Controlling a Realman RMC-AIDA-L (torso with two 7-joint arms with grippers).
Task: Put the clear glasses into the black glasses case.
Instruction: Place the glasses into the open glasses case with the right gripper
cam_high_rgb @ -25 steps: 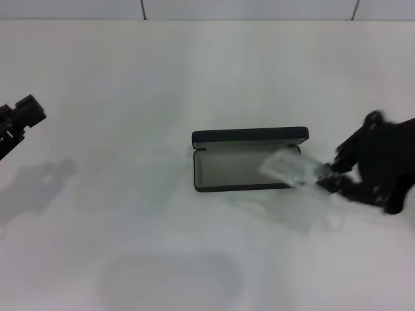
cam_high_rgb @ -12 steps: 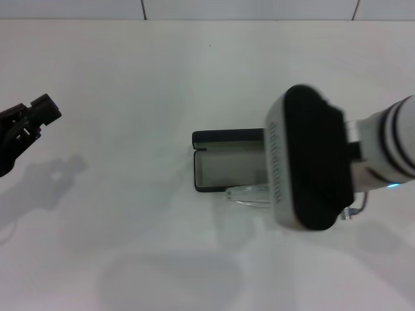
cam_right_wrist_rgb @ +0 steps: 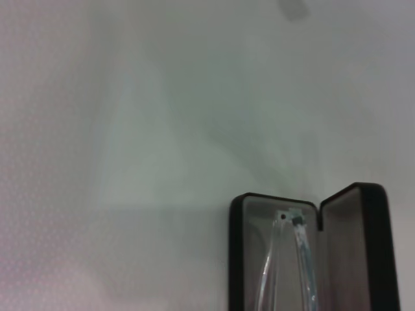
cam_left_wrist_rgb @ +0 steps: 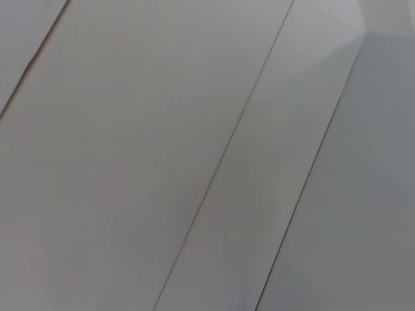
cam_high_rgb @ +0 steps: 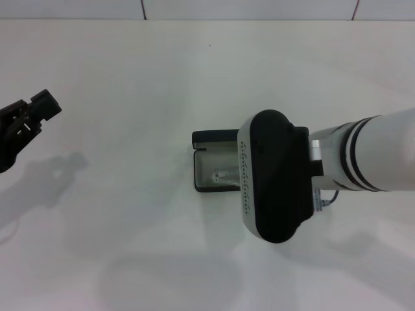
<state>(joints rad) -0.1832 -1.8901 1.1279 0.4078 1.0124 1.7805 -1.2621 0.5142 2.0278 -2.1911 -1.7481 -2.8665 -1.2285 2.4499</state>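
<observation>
Black glasses case (cam_right_wrist_rgb: 305,253) open, clear glasses (cam_right_wrist_rgb: 288,265) inside; right tool hidden, grip unclear; left tool (cam_high_rgb: 29,116) parked.

Bright, flat overhead light on a washed-out white counter (cam_high_rgb: 130,97), nothing harsh.
You get soft grey shadows under both arms in the head view, a blobby one below the left claw (cam_high_rgb: 40,107) and a wide faint one near the bottom edge. The right arm's housing (cam_high_rgb: 272,175) is soft-edged. Your right wrist view looks hazy, the black glasses case (cam_right_wrist_rgb: 311,253) slightly soft; the left wrist view is grey with dark diagonal lines.
</observation>
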